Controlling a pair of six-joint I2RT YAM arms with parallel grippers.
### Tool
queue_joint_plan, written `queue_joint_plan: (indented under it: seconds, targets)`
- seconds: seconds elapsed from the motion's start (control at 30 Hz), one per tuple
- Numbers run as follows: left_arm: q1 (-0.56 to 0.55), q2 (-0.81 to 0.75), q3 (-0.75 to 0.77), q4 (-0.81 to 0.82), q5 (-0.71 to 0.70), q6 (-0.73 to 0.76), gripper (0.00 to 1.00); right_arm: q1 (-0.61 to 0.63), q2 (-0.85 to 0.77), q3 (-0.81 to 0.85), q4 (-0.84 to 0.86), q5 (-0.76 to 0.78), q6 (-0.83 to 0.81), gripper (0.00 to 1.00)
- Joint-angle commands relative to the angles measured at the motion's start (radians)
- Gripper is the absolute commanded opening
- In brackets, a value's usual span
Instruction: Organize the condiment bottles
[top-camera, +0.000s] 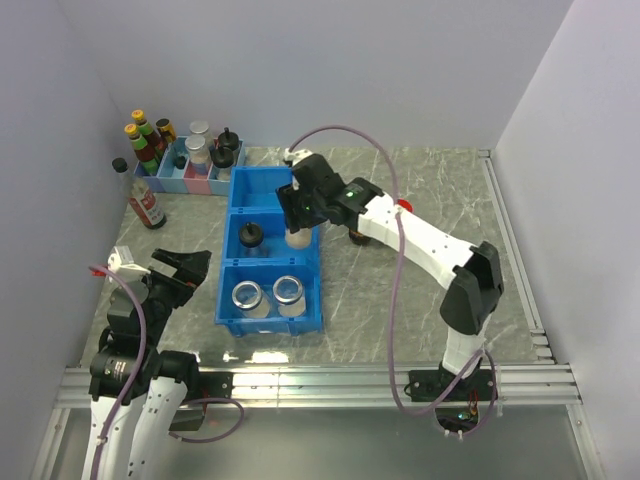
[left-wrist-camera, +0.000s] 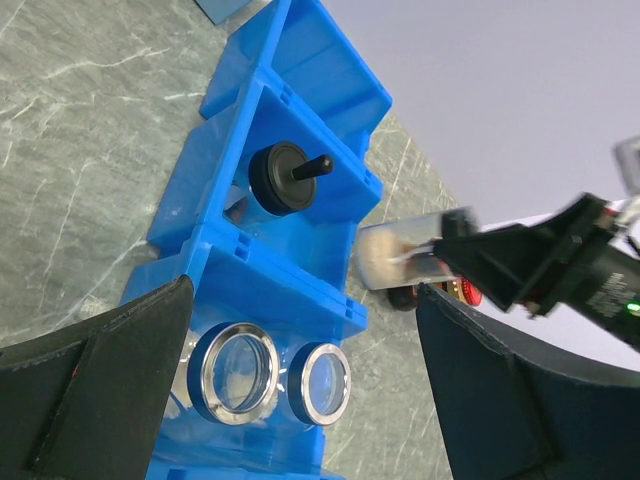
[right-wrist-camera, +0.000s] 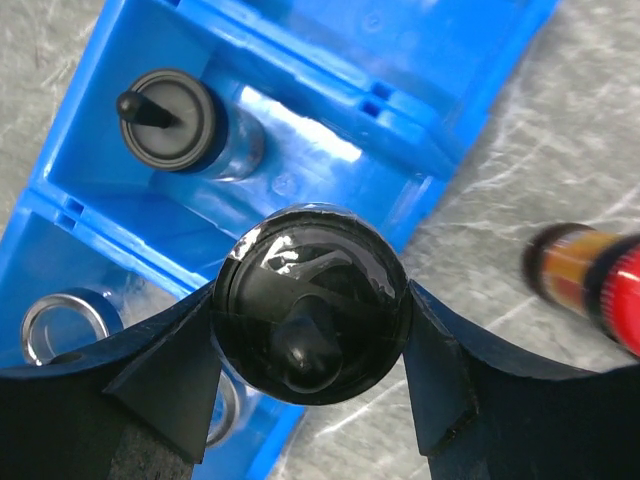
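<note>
A blue three-part bin (top-camera: 232, 205) stands mid-table. Its near part holds two clear glass jars with silver lids (top-camera: 246, 296) (top-camera: 288, 291), also in the left wrist view (left-wrist-camera: 235, 372) (left-wrist-camera: 322, 382). The middle part holds a black-capped shaker (top-camera: 249, 237) (right-wrist-camera: 170, 118). My right gripper (top-camera: 297, 222) (right-wrist-camera: 310, 300) is shut on a second black-capped shaker (top-camera: 298, 236) (right-wrist-camera: 310, 318) (left-wrist-camera: 395, 255), held above the right side of the bin's middle part. A dark jar with a red lid (top-camera: 404, 205) (right-wrist-camera: 590, 275) lies right of the bin, mostly hidden behind the right arm. My left gripper (top-camera: 180, 270) (left-wrist-camera: 302, 290) is open and empty, left of the bin.
A blue-and-pink tray (top-camera: 172, 182) at the back left holds taller sauce bottles. A slim clear bottle with a red label and black cap (top-camera: 145, 200) stands in front of it. Walls close the left, back and right. A metal rail (top-camera: 320, 385) runs along the near edge.
</note>
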Motion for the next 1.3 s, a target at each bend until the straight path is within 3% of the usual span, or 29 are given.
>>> queue_joint_plan:
  seconds: [0.0, 0.37, 0.8, 0.9, 1.0, 1.03, 1.07, 1.27]
  targets:
    - [-0.003, -0.01, 0.032, 0.018, -0.004, 0.01, 0.99, 0.036, 0.044, 0.067, 0.08, 0.037, 0.013, 0.0]
    - [-0.003, -0.013, 0.02, 0.024, 0.007, 0.003, 0.99, 0.131, 0.199, 0.029, 0.232, 0.286, 0.072, 0.0]
    - [-0.003, -0.032, 0.011, 0.012, 0.008, -0.004, 0.99, 0.125, 0.33, 0.053, 0.324, 0.31, 0.093, 0.0]
    - [-0.001, -0.036, 0.014, 0.003, 0.005, -0.003, 0.99, 0.117, 0.351, 0.075, 0.306, 0.302, 0.099, 0.14]
    - [-0.003, -0.041, 0.014, -0.002, 0.005, -0.004, 0.99, 0.108, 0.347, 0.067, 0.303, 0.282, 0.107, 0.44]
    - [-0.001, -0.041, 0.012, -0.002, 0.007, -0.006, 0.99, 0.108, 0.344, 0.066, 0.298, 0.281, 0.11, 0.59]
    - [-0.003, -0.044, 0.011, 0.001, 0.007, -0.009, 0.99, 0.105, 0.339, 0.063, 0.295, 0.275, 0.113, 0.66]
    - [-0.003, -0.046, 0.011, -0.001, 0.01, -0.012, 0.99, 0.108, 0.247, 0.017, 0.274, 0.262, 0.116, 0.95]
